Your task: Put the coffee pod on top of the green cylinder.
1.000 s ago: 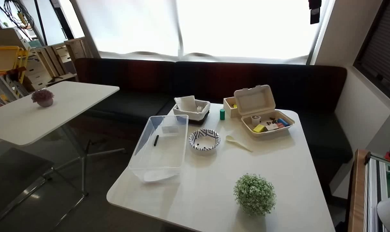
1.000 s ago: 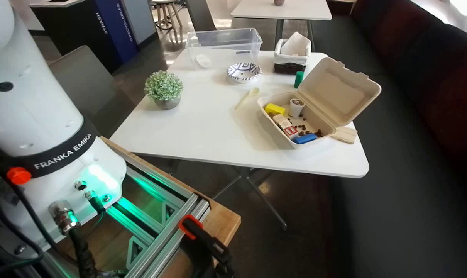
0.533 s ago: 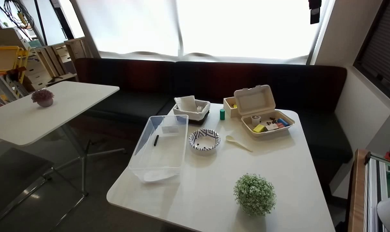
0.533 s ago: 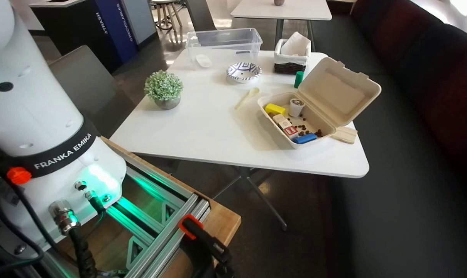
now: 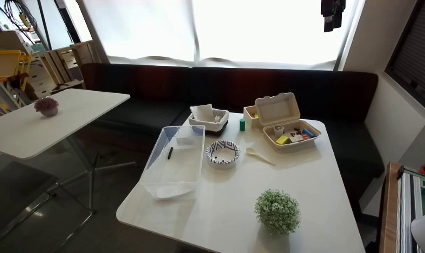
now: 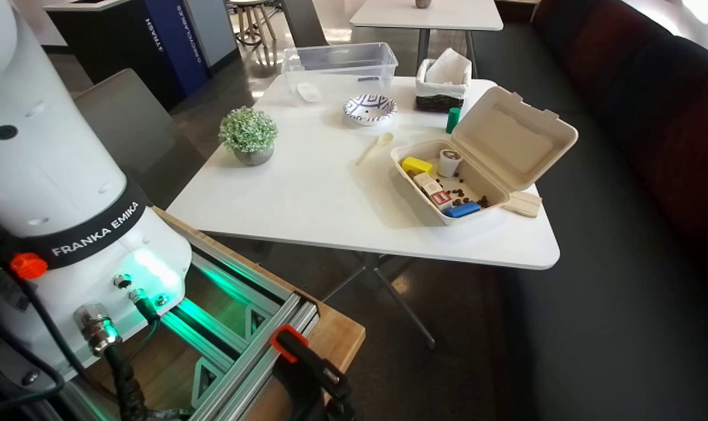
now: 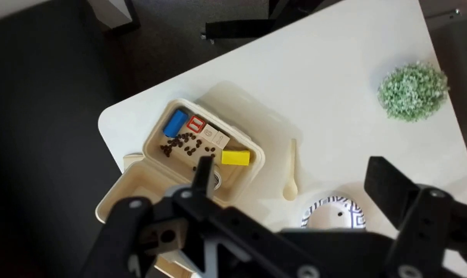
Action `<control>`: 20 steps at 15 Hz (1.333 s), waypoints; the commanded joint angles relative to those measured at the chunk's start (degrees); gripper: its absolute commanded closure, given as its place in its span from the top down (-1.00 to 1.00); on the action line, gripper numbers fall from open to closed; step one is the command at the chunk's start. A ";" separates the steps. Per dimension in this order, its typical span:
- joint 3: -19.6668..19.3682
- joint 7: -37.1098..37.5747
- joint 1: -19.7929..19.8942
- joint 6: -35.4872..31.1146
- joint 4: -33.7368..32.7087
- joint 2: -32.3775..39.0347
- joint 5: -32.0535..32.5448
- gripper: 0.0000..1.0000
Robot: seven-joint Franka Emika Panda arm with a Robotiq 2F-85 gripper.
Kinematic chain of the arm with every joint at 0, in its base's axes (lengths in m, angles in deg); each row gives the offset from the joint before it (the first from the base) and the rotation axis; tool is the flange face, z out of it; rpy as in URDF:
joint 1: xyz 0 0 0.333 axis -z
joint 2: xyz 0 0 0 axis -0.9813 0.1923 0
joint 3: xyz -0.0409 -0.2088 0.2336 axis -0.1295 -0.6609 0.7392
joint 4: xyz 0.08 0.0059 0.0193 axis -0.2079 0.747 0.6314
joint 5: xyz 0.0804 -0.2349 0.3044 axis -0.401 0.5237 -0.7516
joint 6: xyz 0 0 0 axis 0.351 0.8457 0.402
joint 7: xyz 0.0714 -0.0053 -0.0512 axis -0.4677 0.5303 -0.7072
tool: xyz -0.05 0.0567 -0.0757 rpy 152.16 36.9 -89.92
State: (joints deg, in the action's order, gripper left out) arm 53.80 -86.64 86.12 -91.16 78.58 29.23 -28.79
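The coffee pod is a small white cup with a dark printed lid. It stands upright inside the open takeout box in both exterior views point(image 5: 279, 131) point(image 6: 449, 163). In the wrist view the coffee pod point(image 7: 217, 180) is mostly hidden behind a gripper finger. The green cylinder stands upright on the table between the takeout box and the basket in both exterior views point(image 5: 242, 124) point(image 6: 453, 120). It does not show in the wrist view. My gripper point(image 7: 290, 166) is open and empty, high above the table. It also shows at the top of an exterior view point(image 5: 332, 25).
The takeout box point(image 5: 292, 144) has its lid up and holds a yellow block point(image 7: 235, 157), a blue block point(image 7: 175, 123), letter blocks and beans. Around it are a spoon point(image 6: 375, 148), a patterned bowl point(image 6: 370, 110), a lined basket point(image 6: 440, 88), a clear bin point(image 6: 340, 57) and a plant point(image 6: 248, 131).
My gripper has moved left and slightly down in an exterior view, and both fingers now show there. The arm has shifted slightly. The table objects have not moved.
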 commanded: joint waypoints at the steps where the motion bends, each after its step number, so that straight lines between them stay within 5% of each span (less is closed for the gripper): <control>1: -0.34 7.99 2.25 -5.75 -2.44 7.05 -5.78 1.00; 9: 0.64 28.13 4.98 -24.86 -1.55 17.75 -8.33 1.00; 20: 0.73 27.86 5.53 -28.04 -2.07 23.51 -7.48 1.00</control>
State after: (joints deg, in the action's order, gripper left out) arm 53.79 -58.55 90.79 -117.16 76.93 49.09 -37.01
